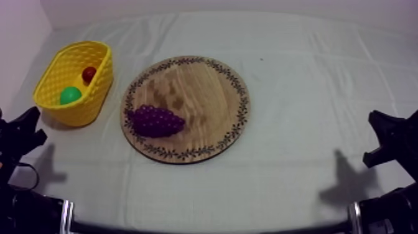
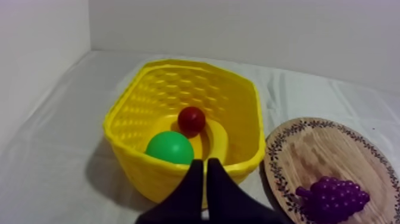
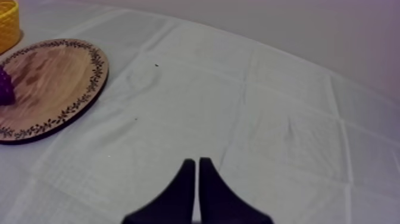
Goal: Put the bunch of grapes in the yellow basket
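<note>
Near the yellow basket [image 2: 128,113], the left gripper [image 2: 204,162] is pressed to a narrow wedge, its view reaching a green ball [image 2: 170,148] and small red fruit [image 2: 191,120] inside. The right gripper [image 3: 196,161], equally narrow, faces bare cloth [image 3: 268,107]. The grapes [image 1: 155,121] lie on the board [image 1: 205,81], at its basket side, well apart from both.

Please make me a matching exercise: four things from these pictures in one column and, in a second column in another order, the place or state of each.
Things
1. bunch of grapes
2. small red fruit
3. left gripper
4. right gripper

Places or states
A. shut, above bare cloth
B. on the wooden board
C. shut, pointing at the yellow basket
D. inside the yellow basket

Pairs: 1-B; 2-D; 3-C; 4-A
</note>
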Controlling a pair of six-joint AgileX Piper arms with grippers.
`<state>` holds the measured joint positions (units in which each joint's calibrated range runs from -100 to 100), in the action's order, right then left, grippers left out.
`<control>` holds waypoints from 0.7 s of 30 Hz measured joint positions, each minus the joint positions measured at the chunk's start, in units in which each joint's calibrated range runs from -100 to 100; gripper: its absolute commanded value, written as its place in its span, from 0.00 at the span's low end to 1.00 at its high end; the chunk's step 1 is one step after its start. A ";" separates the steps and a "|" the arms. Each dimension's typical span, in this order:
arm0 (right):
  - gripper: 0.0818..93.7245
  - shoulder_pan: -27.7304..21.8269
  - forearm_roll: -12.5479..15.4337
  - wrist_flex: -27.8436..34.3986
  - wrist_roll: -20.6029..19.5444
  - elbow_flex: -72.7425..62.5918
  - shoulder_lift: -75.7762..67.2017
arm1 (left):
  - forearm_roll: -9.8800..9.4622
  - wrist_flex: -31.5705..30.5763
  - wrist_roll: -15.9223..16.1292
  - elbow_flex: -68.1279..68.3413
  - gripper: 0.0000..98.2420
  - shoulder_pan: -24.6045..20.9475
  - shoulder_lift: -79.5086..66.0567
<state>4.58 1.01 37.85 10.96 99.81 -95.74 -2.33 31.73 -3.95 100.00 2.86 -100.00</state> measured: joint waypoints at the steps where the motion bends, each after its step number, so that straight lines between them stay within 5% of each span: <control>1: 0.00 0.00 0.00 0.00 0.00 0.00 0.00 | 0.00 0.00 0.00 0.00 0.00 0.00 0.00; 8: 0.00 0.00 0.00 0.00 0.00 0.00 0.00 | -0.19 1.50 3.95 0.00 0.00 0.84 0.00; 21: 0.00 0.00 0.00 0.00 0.00 0.00 0.00 | -0.38 0.70 4.52 -0.74 0.00 0.89 0.16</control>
<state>4.58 1.01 37.85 10.96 99.81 -95.74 -2.71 32.42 0.57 99.26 3.75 -99.84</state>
